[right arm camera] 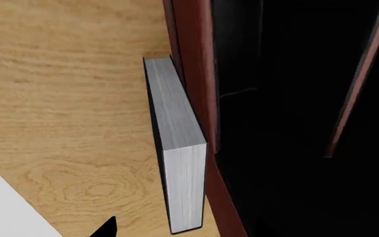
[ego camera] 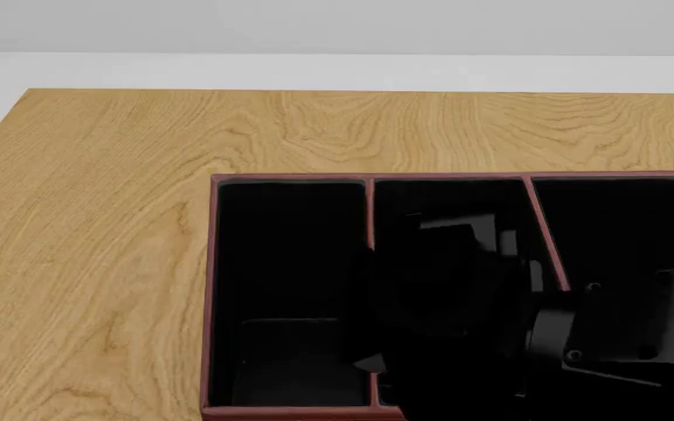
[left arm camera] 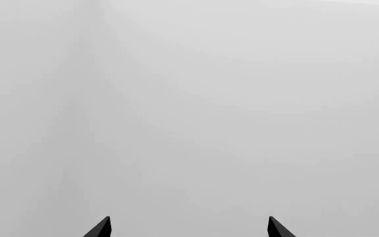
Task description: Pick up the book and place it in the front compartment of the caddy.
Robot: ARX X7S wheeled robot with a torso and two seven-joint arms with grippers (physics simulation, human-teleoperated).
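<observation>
The book (right arm camera: 176, 143) shows only in the right wrist view. It stands on edge on the wooden table, its pale page edge facing the camera and its flat side against the outside of the caddy's reddish-brown wall (right arm camera: 196, 74). One black fingertip (right arm camera: 105, 228) of my right gripper shows beside the book, apart from it. The other finger is lost against the caddy's black interior. In the head view the caddy (ego camera: 211, 289) shows several black sections, and my right arm (ego camera: 618, 338) reaches over its near right part. My left gripper (left arm camera: 188, 228) is open and empty.
The wooden table (ego camera: 103, 193) stretches left of and behind the caddy. Its far edge meets a pale floor and wall. The left wrist view shows only a plain grey surface. A white strip (right arm camera: 5, 207) lies past the table's edge near the book.
</observation>
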